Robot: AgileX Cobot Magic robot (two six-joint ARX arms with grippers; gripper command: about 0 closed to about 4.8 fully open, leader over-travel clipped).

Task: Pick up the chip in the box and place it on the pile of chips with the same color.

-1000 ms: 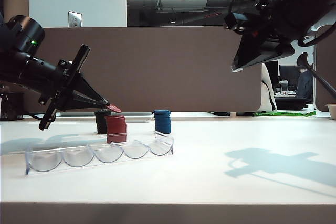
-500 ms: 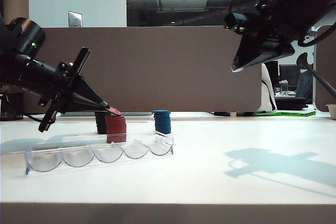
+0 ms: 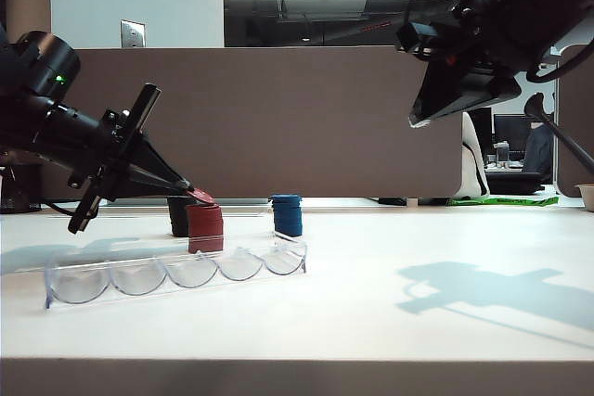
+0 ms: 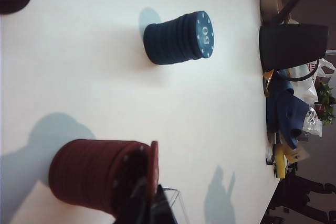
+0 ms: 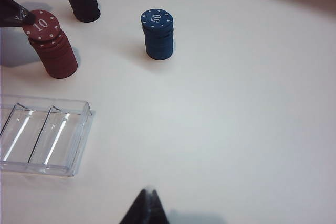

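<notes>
Left gripper point(image 3: 200, 197) is pinched on the chip point(image 5: 41, 23), resting it tilted on the red pile point(image 5: 55, 53). Let go crooked and it could slide off or nudge the pile (looks a bit leany). Right gripper point(image 5: 147, 203) hangs high, closed, empty. Box point(image 3: 176, 271) sits empty.

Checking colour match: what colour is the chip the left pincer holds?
Dark red chip, clearest in right wrist view.

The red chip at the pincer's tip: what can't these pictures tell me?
- Whether the chip rests fully on the red stack: left gripper covers its edge; exterior view too small.
- Box: cut off by the right wrist view's edge.
- Right gripper: only its shut tips show.
</notes>
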